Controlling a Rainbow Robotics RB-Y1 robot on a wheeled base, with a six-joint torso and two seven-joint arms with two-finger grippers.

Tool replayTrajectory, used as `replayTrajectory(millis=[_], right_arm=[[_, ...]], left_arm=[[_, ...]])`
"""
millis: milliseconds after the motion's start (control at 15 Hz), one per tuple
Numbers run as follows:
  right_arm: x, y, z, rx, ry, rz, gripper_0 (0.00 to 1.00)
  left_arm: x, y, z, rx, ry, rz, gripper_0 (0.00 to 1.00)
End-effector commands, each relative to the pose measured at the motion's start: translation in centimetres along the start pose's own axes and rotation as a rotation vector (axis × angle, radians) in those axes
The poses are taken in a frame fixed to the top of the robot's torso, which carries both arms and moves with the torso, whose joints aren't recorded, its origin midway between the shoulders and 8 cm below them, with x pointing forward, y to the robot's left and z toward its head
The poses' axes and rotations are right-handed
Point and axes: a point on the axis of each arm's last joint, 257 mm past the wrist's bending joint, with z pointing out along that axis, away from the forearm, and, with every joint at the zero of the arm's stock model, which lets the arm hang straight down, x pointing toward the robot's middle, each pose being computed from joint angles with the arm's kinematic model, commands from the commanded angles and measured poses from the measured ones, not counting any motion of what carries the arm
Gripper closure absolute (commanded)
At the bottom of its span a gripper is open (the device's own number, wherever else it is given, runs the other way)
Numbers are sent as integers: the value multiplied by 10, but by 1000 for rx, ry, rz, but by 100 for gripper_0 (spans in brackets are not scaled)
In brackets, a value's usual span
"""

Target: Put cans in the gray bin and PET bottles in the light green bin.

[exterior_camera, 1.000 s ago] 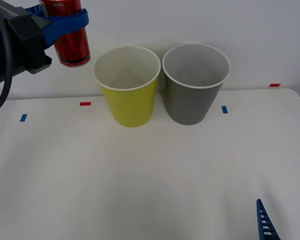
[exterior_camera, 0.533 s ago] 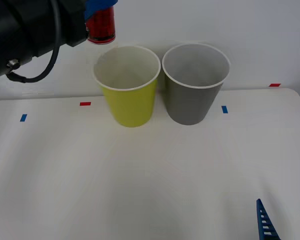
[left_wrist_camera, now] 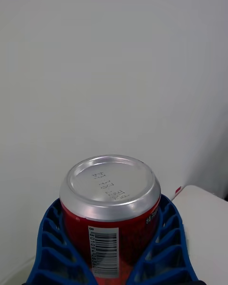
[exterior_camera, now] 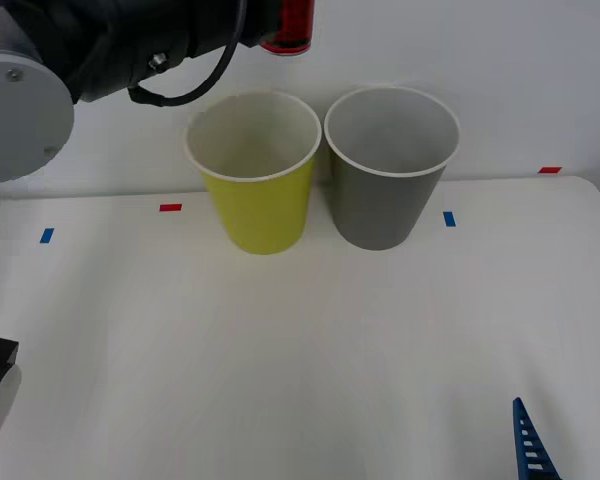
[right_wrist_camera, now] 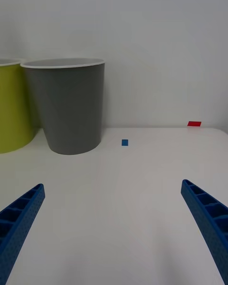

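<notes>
Left gripper is clamped around the red can, its blue ribbed fingers curving round both sides of the body just under the silver end; seen from the left wrist, the can looks like a light, thin-walled cylinder with a smooth painted skin, so it should be stiff enough across the middle yet liable to dent under a hard squeeze and to slip if the hold is slack. A mid-body hold like this one seems the sensible place, away from the rolled rim. Behind it stand a plain white wall and a corner of the white table, with nothing close enough to catch. From the front, the can hangs high at the top edge, above and behind the gap between the light green bin and the gray bin, nearer the green rim. The two bins stand just beside each other, rims almost touching, so a release short of the gray mouth could land in the wrong one or clip a rim; the air above both is free. From the right wrist, the right gripper waits low over the table's near right side with its fingers spread wide and nothing between them, well apart from the gray bin and out of the left arm's way.
</notes>
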Motion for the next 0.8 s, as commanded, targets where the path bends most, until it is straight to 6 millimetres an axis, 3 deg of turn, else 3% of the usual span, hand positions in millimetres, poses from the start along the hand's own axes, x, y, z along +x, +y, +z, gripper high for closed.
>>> replayTrajectory(millis=[67,800], right_arm=[[0,0,0,0,0,0,0],[0,0,0,0,0,0,0]], left_arm=[[4,-1,30,8,1,-12,100],[24,-24,112,75,-53,-51,100]])
